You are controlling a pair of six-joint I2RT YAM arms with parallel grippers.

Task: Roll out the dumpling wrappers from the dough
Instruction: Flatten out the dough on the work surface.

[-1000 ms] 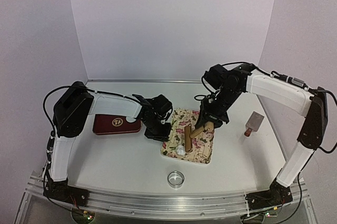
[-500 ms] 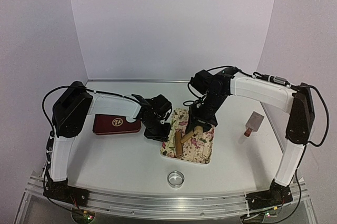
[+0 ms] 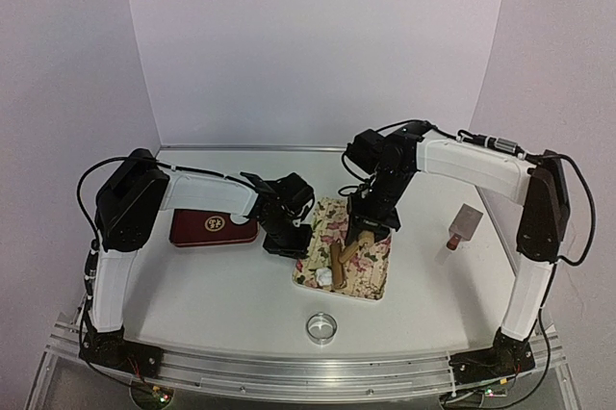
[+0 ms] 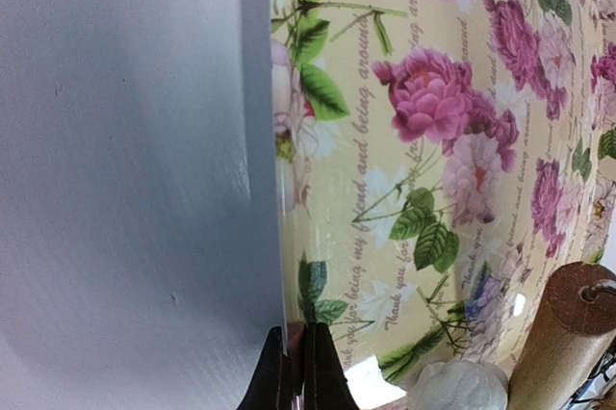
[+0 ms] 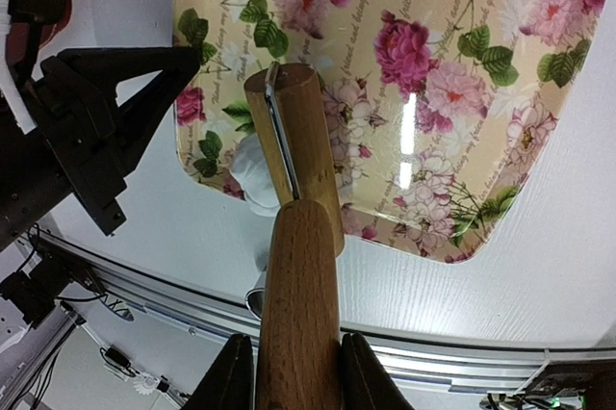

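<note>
The dough (image 3: 324,276) is a small white lump at the near left corner of the floral mat (image 3: 371,266). My right gripper (image 3: 371,222) is shut on the handle of a wooden rolling pin (image 3: 347,249). The pin's roller (image 5: 294,140) lies just to the right of the dough (image 5: 252,177) and partly hides it. My left gripper (image 4: 296,383) is shut, pinching the left edge of the floral mat (image 4: 404,140). At the bottom of that view are the dough (image 4: 460,387) and the rolling pin (image 4: 568,333). No dumpling wrappers are in view.
A metal ring cutter (image 3: 322,326) sits on the table in front of the mat. A dark red box (image 3: 214,227) lies to the left, behind the left arm. A scraper with a wooden handle (image 3: 464,225) lies to the right.
The right arm swung left and drove the rolling pin over the dough, then drew it back, so the lump shows again. The left gripper has kept its pinch on the mat.
</note>
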